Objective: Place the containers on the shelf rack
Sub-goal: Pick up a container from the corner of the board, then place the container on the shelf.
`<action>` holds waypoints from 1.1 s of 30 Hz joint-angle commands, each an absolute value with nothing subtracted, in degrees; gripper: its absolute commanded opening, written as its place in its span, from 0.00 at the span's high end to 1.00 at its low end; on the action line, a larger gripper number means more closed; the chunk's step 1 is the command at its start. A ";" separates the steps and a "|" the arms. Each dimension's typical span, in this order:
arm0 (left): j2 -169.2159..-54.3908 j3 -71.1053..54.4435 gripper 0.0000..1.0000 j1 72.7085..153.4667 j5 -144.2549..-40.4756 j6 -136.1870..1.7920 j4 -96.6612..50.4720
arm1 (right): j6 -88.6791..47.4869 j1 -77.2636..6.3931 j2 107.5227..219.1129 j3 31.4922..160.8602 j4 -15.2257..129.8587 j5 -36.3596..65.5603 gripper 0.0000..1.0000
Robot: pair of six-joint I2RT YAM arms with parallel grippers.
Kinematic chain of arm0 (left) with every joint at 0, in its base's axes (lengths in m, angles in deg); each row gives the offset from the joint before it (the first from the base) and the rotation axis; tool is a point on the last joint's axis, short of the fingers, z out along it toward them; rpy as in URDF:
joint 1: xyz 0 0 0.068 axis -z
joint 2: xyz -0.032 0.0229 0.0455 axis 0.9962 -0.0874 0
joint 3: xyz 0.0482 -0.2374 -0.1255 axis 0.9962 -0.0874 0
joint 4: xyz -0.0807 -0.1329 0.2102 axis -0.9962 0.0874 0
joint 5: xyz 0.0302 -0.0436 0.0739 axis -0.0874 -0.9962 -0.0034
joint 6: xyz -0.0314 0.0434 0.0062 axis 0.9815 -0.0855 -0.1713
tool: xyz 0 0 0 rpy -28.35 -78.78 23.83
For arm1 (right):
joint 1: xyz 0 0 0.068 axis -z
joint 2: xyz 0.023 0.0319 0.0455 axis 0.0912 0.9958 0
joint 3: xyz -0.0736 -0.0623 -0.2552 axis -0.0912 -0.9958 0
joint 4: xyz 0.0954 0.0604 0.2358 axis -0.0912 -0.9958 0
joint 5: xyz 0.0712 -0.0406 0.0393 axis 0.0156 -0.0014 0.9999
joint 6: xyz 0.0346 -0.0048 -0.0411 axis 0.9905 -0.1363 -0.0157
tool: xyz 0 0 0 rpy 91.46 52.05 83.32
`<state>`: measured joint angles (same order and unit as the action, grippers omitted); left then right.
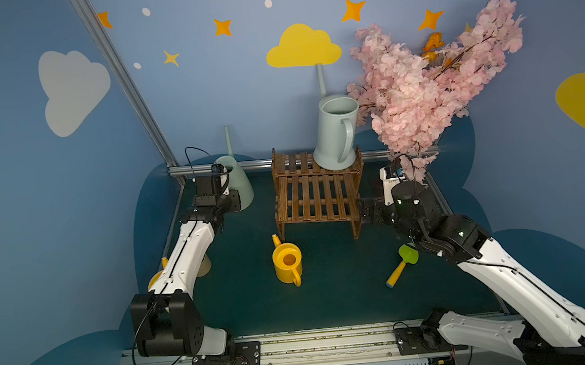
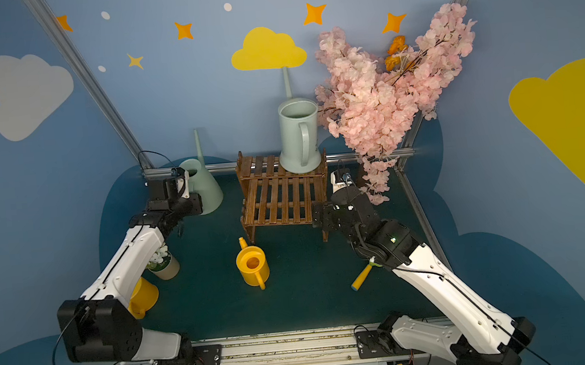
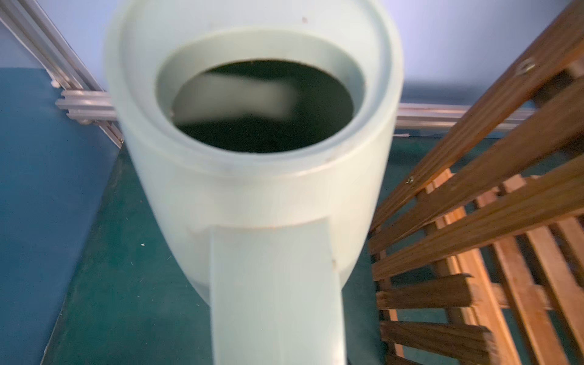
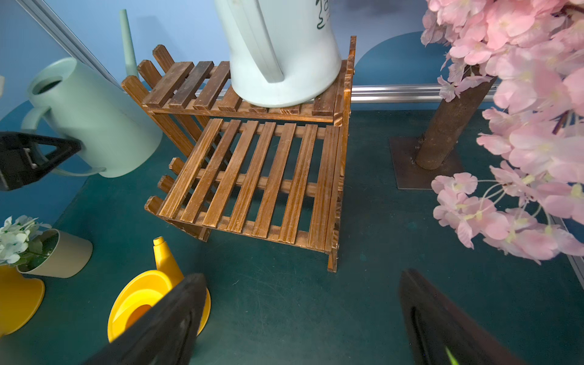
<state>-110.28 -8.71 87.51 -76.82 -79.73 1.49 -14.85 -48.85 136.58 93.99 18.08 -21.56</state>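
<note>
Nearest, a yellow can (image 1: pixel 287 263) stands on open counter (image 1: pixel 330 295) at the shelf rack (image 1: pixel 315 195)'s 7 o'clock, with a second yellow can (image 2: pixel 144 297) half under the left arm. The right pincer (image 4: pixel 301 278), spread wide, hovers by the rack's front right leg. Beyond the open lower slats, a pale can (image 1: pixel 337 132) sits at the upper tier's right edge, and at 9 o'clock the left pincer (image 4: pixel 68 148) pinches the tilted green can (image 1: pixel 239 184)'s handle.

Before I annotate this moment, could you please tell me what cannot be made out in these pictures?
- Second yellow watering can: partly behind the left arm in both top views; cut by the edge in the right wrist view.
- Flower pot: flowers hidden by that arm in a top view.
- Toy shovel: blade mostly behind the right arm in a top view.
- Green watering can: blurred in the left wrist view; handle runs off the edge.
</note>
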 commanded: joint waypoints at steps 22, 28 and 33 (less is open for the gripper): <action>-113.61 29.15 0.98 105.30 -73.86 -84.39 20.99 | -14.16 -49.56 139.07 94.99 20.18 -21.61 0.04; -119.00 35.78 0.98 111.07 -69.96 -83.15 21.65 | -14.77 -49.84 140.62 97.00 19.49 -21.78 0.04; -124.04 41.72 0.98 113.04 -69.00 -80.58 23.86 | -15.04 -50.15 139.96 97.57 18.54 -22.56 0.04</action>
